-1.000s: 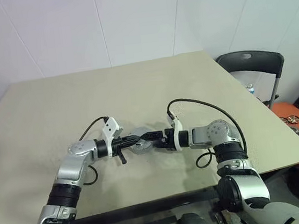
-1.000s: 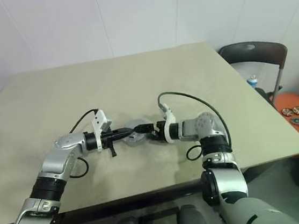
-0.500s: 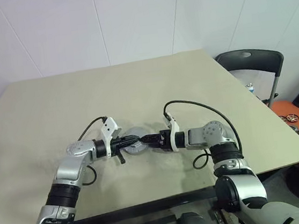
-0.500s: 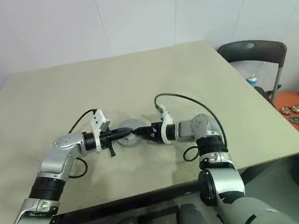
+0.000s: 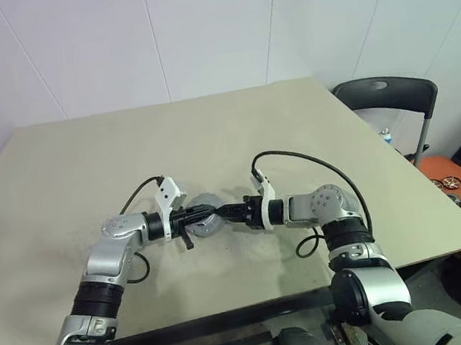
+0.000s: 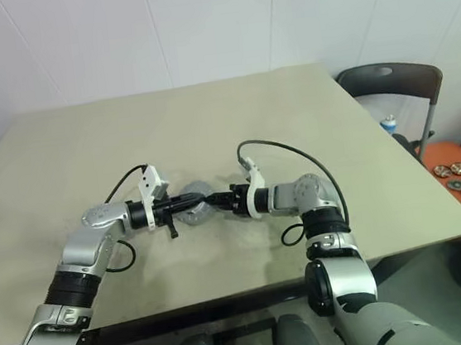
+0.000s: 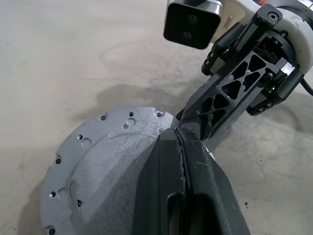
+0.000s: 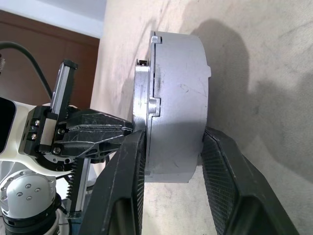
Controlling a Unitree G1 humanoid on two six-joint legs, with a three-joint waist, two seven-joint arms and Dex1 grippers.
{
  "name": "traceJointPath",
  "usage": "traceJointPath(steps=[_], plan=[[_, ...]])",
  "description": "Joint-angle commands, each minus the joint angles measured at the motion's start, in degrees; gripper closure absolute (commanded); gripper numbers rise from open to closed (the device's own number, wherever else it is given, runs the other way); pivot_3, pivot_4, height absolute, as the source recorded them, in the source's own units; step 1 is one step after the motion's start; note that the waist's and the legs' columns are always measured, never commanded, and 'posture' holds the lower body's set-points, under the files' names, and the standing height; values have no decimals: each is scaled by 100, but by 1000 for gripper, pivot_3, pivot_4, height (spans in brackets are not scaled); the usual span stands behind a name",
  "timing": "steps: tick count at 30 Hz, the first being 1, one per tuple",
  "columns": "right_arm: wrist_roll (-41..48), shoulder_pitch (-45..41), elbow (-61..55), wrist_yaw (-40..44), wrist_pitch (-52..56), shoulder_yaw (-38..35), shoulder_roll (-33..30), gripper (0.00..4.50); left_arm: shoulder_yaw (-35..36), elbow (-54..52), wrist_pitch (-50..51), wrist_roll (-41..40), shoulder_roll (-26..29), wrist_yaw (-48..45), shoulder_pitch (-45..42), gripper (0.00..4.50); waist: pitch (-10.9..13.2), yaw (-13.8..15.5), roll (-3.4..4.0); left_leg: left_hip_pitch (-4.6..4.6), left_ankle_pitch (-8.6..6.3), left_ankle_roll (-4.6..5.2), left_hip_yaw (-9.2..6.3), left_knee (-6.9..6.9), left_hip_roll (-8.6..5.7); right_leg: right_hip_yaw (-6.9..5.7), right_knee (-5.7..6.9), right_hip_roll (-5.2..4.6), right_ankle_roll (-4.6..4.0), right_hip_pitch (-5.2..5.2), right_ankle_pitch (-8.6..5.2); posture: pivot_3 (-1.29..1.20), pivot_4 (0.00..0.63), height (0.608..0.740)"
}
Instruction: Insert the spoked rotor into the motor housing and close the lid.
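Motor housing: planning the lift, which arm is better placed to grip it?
Right: the right end effector brackets the motor housing on both sides. The left end effector is shut, tip over the flat face.

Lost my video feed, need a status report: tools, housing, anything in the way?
Left tool shut, resting on the lid. Right tool straddling the motor housing, fingers either side of the drum. Nothing in the way on the table.
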Motion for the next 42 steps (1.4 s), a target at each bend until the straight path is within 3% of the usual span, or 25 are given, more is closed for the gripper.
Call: traceJointPath(steps=[1,9,15,21,25,42], plan=[[-13,-50,3,-97,23,41,39,3177,39,-62,-40,-34,31,-28,-109,4500,0,0,0,0,0,0,0,0,0,0,0,0,0,0,0,0,0,740],[255,-238,-39,21,170,-177,128,3177,359,-535,392,-472,274,-127,-119,4500,1,-6,1,-6,0,0,0,-1,0,0,0,1,1,-6,0,0,0,740],[204,-256,162,1,-83,-249,232,3177,1084,-1166,1250,-1230,679,36,-93,4500,1,-9,1,-20,0,0,-1,-4,1,0,1,1,2,-21,1,0,0,740],[305,-240,557,-105,-296,-607,330,3177,1412,-1149,1359,-1295,902,299,76,4500,1,-12,1,-17,0,0,-1,-2,0,0,2,4,1,-18,1,0,0,740],[243,-106,1052,-255,-615,-862,355,3177,1489,-1421,1517,-1405,947,385,305,4500,1,-17,1,-16,0,0,1,-4,0,1,0,5,1,-16,1,0,0,740],[1059,-169,883,-228,-137,-1564,674,3177,1478,-1410,1502,-1362,1073,507,583,4500,3,-9,4,-16,0,-1,-1,-7,2,1,0,1,0,-18,0,0,0,740]])
